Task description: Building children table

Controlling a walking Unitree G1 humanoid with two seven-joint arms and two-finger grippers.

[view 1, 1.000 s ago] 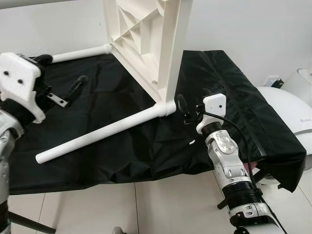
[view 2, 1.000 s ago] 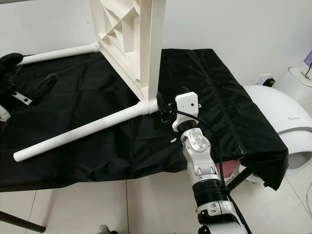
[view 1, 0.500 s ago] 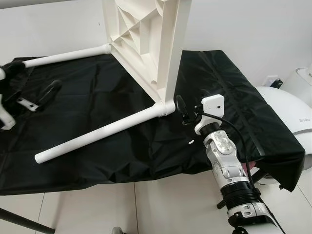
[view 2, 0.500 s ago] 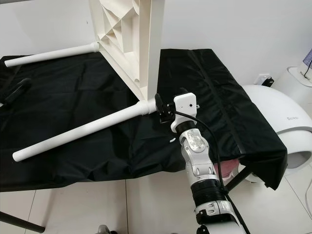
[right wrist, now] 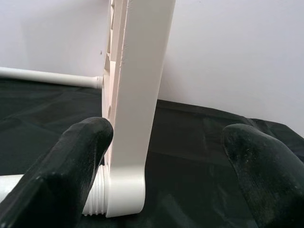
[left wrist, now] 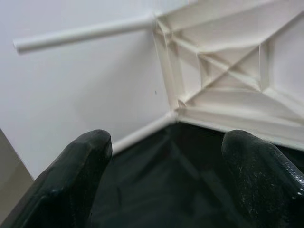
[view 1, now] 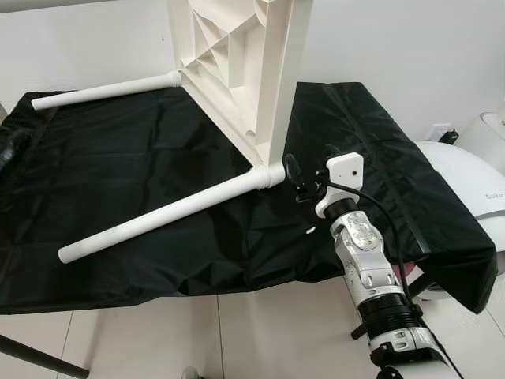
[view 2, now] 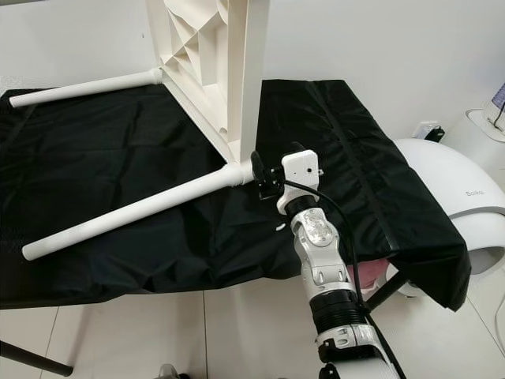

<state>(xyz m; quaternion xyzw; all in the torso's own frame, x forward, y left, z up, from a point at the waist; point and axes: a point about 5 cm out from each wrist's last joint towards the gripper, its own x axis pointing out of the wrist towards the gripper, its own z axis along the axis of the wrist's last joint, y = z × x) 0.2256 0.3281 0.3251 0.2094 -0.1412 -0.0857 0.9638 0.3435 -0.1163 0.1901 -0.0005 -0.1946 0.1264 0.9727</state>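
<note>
The white plastic tabletop point(view 1: 237, 71), ribbed underneath, stands on edge on a table draped in wrinkled black cloth point(view 1: 142, 181), with two round white legs point(view 1: 166, 215) screwed in. The right hand point(view 2: 264, 175), fingers spread, holds nothing beside the near corner. The left hand point(left wrist: 161, 185) is open, empty.

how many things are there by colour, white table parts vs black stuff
white table legs: 2, near leg and far leg
white tabletop on its edge: 1
black cloth: 1
black-fingered hands: 2, right hand by the near leg's joint, left hand open
total: 6
</note>
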